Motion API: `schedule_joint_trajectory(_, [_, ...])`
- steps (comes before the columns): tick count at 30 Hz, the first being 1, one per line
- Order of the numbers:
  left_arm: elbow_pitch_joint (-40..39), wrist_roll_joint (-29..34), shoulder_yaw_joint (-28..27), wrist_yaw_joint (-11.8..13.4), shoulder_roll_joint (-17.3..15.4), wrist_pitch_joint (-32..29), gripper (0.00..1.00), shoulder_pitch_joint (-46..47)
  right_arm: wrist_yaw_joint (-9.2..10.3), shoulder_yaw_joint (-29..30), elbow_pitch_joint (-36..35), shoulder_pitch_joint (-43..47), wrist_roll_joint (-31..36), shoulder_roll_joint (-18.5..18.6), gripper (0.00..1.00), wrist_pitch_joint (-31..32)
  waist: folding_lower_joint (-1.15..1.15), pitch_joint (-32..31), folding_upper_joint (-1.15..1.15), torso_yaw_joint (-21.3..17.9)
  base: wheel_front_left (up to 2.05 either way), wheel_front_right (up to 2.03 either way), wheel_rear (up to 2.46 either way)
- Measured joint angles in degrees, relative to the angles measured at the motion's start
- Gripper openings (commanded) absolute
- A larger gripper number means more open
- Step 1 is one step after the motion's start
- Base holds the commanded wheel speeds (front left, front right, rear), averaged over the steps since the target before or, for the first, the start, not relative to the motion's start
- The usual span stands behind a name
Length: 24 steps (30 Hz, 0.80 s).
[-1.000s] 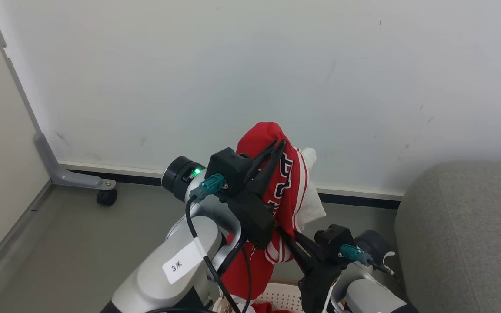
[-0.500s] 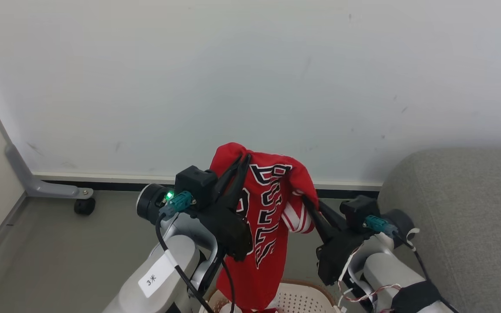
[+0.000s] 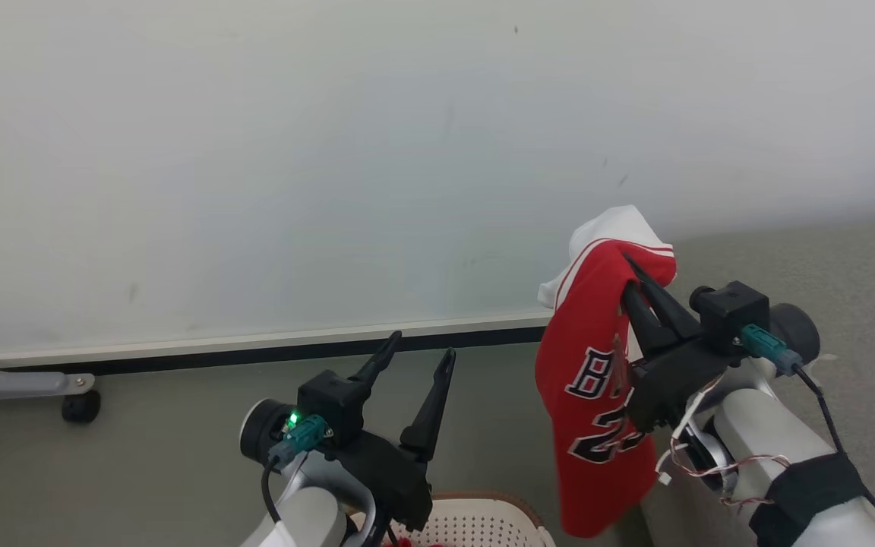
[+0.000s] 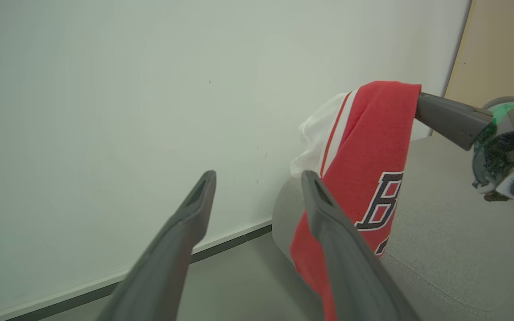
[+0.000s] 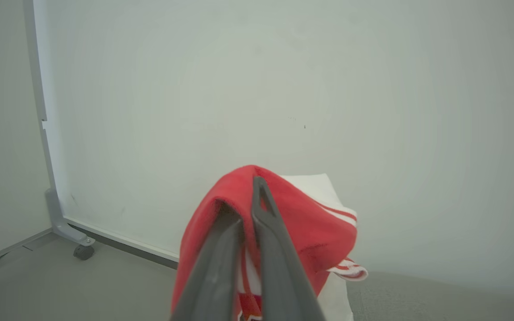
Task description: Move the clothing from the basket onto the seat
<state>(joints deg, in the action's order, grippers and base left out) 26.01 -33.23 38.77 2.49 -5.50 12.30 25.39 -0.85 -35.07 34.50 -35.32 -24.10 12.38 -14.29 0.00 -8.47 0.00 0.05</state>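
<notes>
A red jersey [image 3: 597, 380] with white trim and black-and-white lettering, one piece of the clothing, hangs from my right gripper [image 3: 627, 262], which is shut on its top fold. It dangles in the air beside the left end of the grey seat [image 3: 863, 304]. The right wrist view shows the right gripper [image 5: 241, 196] pinching the red fabric [image 5: 310, 218]. My left gripper [image 3: 422, 343] stands open and holds nothing, to the left of the jersey and above the basket [image 3: 498, 505]. In the left wrist view its fingers [image 4: 194, 209] are spread, with the jersey [image 4: 373, 147] and the seat [image 4: 453, 249] beyond.
A white wall with a dark baseboard [image 3: 255, 353] runs behind everything. A grey metal leg on a black castor [image 3: 77, 406] stands on the grey floor at the far left. A sliver of red fabric [image 3: 405, 541] shows in the basket at the bottom edge.
My left gripper has let go of the jersey, opened and dropped lower. The right gripper has shut on the jersey and carries it alone, rightward towards the seat. The camera has turned right.
</notes>
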Motion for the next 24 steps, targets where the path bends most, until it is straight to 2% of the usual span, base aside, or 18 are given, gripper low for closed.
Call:
schedule_joint_trajectory(5, [-2.0,0.0,1.3,-0.1,0.0,0.4,1.0,-4.2,2.48,1.9,-6.4,5.0,1.4,5.0,0.0,0.0,0.0,-0.2,0.0,-3.6,0.0,0.0,0.0])
schedule_joint_trajectory(10, [-3.1,0.0,2.4,-0.1,0.1,1.0,1.0,-6.4,3.97,4.2,-11.6,8.3,1.5,9.3,0.0,0.0,0.0,-0.2,0.0,-6.8,0.0,0.0,0.0])
schedule_joint_trajectory(18, [-4.2,0.1,5.0,-0.5,1.1,1.0,1.0,-8.6,4.47,6.9,-19.5,14.5,0.7,13.4,0.0,-0.3,0.0,0.2,0.0,-12.0,0.0,0.0,0.0])
schedule_joint_trajectory(24, [-4.4,0.7,6.7,-1.0,1.6,1.0,1.0,-8.5,4.97,9.1,-21.8,16.7,-0.9,14.9,0.0,-0.3,0.0,1.9,0.0,-12.4,0.0,0.0,0.0])
